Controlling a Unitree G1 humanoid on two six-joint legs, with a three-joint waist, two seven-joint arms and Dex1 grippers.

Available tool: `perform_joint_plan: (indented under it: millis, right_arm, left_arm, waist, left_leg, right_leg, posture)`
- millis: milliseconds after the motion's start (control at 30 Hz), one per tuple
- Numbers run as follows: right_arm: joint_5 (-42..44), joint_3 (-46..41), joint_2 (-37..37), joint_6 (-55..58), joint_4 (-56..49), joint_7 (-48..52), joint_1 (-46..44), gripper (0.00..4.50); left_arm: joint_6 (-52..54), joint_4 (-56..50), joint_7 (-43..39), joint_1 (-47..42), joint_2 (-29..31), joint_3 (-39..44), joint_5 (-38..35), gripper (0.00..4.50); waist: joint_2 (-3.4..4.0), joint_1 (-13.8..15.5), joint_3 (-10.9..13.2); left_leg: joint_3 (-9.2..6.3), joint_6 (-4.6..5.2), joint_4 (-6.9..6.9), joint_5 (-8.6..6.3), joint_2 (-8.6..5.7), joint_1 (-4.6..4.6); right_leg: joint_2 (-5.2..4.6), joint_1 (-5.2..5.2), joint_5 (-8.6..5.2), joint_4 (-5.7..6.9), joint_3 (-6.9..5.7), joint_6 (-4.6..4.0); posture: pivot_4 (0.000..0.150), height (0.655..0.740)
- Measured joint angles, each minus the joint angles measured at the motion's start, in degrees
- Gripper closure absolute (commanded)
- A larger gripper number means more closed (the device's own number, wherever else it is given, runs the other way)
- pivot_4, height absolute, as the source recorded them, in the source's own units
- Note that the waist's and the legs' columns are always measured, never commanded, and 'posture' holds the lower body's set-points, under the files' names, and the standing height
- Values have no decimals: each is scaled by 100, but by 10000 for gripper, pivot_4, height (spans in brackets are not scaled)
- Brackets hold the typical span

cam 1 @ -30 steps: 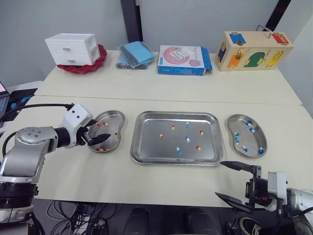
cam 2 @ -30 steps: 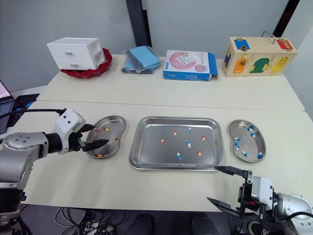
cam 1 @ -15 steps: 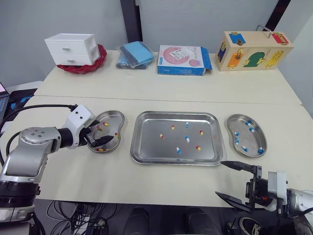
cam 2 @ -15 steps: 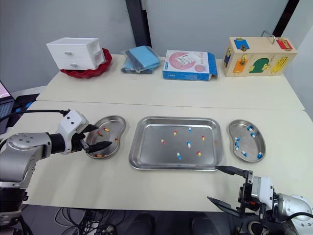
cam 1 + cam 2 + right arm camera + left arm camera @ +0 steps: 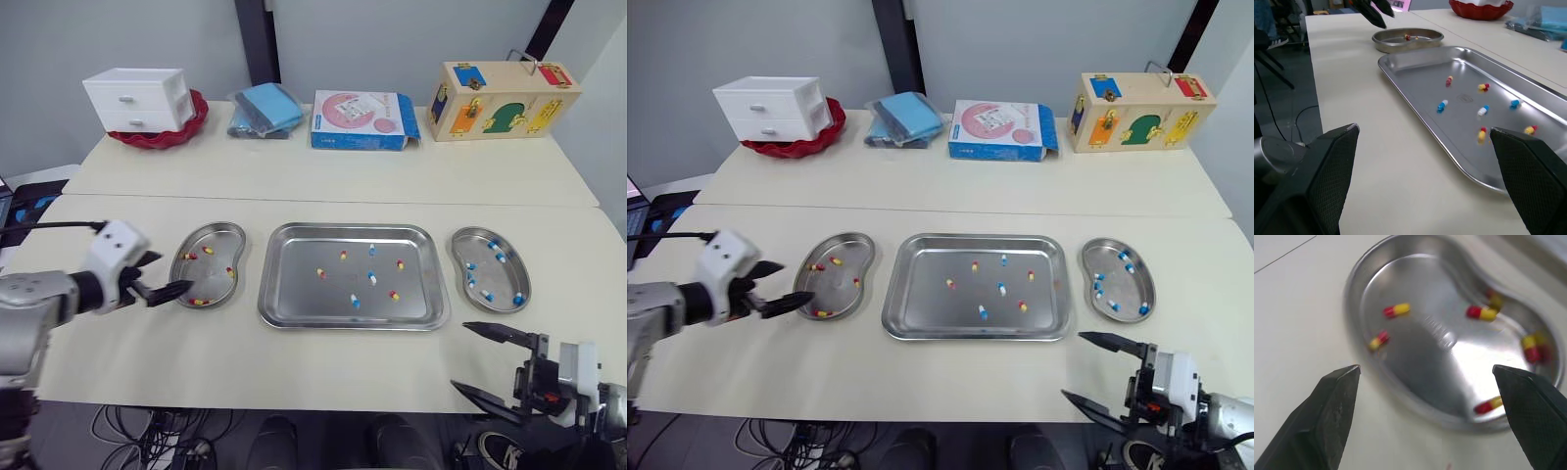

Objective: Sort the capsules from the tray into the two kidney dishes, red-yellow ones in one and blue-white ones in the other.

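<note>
Beside the left kidney dish (image 5: 212, 279), the left jaws stand apart, empty.

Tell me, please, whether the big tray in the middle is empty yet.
Not empty: the tray holds four red-yellow capsules and three blue-white capsules, scattered loose across its floor.

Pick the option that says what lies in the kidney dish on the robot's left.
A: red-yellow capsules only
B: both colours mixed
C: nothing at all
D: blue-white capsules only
A: the left wrist view shows the left kidney dish holding red-yellow capsules and no blue-white ones.
</note>
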Motion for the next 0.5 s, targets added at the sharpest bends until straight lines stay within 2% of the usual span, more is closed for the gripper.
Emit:
perform_joint_plan:
  millis: [267, 500]
  right_arm:
    - [153, -788, -415, 454, 821, 84, -94, 0]
    - [5, -886, -470, 380, 1474, 388, -280, 0]
  left_arm:
    - [-264, 479, 31, 983, 72, 907, 89, 144]
    - [-501, 687, 53, 1310, 73, 1230, 157, 144]
  waist:
    - [-6, 19, -1]
    - [-6, 16, 0]
  left_leg:
    - [1, 0, -2, 0, -1, 0]
    - [2, 0, -2, 0, 0, 1]
  right_leg:
    - [-1, 0, -1, -1, -1, 0]
    - [-1, 0, -1, -1, -1, 0]
  posture:
    - [1500, 7400]
    - [1500, 7400]
